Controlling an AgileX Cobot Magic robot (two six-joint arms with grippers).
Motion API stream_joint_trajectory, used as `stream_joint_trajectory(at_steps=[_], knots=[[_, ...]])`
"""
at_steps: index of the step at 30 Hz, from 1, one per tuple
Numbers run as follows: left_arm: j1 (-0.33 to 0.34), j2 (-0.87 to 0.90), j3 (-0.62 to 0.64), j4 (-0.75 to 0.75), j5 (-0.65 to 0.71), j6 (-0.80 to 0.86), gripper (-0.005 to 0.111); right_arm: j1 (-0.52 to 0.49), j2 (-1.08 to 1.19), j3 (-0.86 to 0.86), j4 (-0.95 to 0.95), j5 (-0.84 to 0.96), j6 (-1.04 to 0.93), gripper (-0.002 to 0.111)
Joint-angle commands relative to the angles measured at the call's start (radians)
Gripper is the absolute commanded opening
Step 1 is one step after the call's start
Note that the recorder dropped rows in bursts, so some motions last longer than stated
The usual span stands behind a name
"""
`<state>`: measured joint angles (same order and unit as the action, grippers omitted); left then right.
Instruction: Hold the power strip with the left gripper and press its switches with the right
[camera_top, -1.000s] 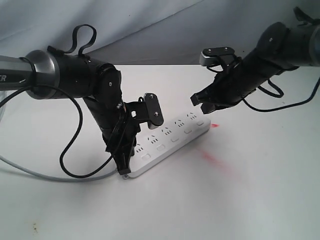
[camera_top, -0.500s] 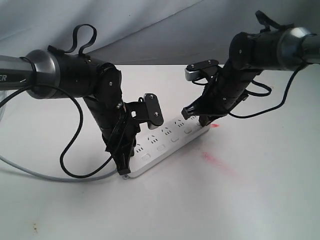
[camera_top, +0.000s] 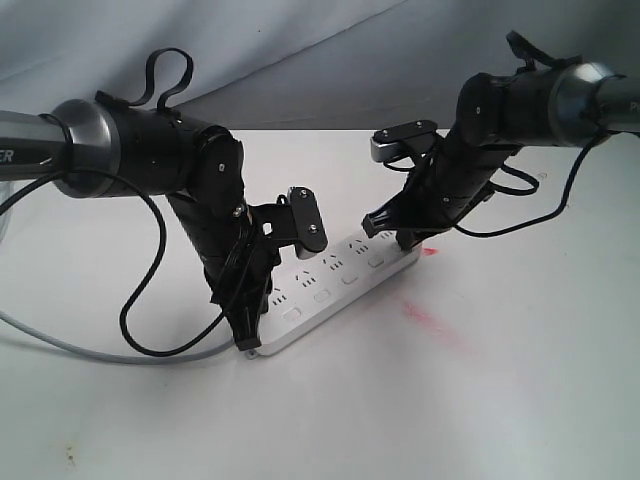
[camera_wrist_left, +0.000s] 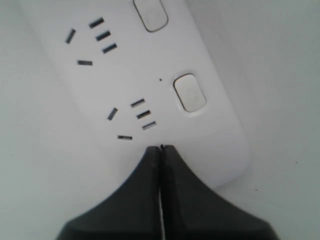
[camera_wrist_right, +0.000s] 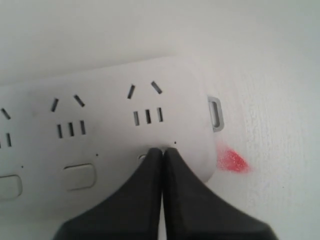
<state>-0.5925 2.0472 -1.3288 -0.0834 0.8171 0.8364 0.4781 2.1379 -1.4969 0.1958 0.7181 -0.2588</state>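
Note:
The long white power strip (camera_top: 340, 285) lies slantwise on the white table. My left gripper (camera_top: 247, 338) is shut, its tips resting on top of the strip's near rounded end (camera_wrist_left: 200, 145), beside the last switch (camera_wrist_left: 189, 93). In the left wrist view the closed left gripper (camera_wrist_left: 160, 148) shows just below a socket set. My right gripper (camera_top: 400, 240), with the silver-grey wrist plate, is shut and points down on the far end. In its wrist view the right gripper (camera_wrist_right: 162, 150) covers the end switch; the neighbouring switch (camera_wrist_right: 79, 176) shows free.
A red smear (camera_top: 428, 322) marks the table right of the strip, and a smaller red spot (camera_wrist_right: 231, 161) lies by its hanging tab (camera_wrist_right: 215, 113). The grey cord (camera_top: 90, 350) curves off at the left. A grey cloth backdrop (camera_top: 330, 60) hangs behind.
The right arm swung left and down from above the table onto the strip's far end, then nearly stopped. The left arm and the strip have not moved.

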Motion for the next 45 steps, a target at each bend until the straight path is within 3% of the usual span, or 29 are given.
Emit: stream_joint_trajectory(at_steps=[1,38,45], knots=[[-0.005,0.034,0.013,-0.009,0.042,-0.005,0.0,-0.002,0.013,-0.006,-0.008,-0.026,0.0,0.0],[-0.005,0.034,0.013,-0.009,0.042,-0.005,0.0,0.011,0.065,-0.006,-0.036,0.109,0.118,0.0],[-0.005,0.034,0.013,-0.009,0.042,-0.005,0.0,0.071,0.092,-0.006,-0.176,0.109,0.246,0.0]])
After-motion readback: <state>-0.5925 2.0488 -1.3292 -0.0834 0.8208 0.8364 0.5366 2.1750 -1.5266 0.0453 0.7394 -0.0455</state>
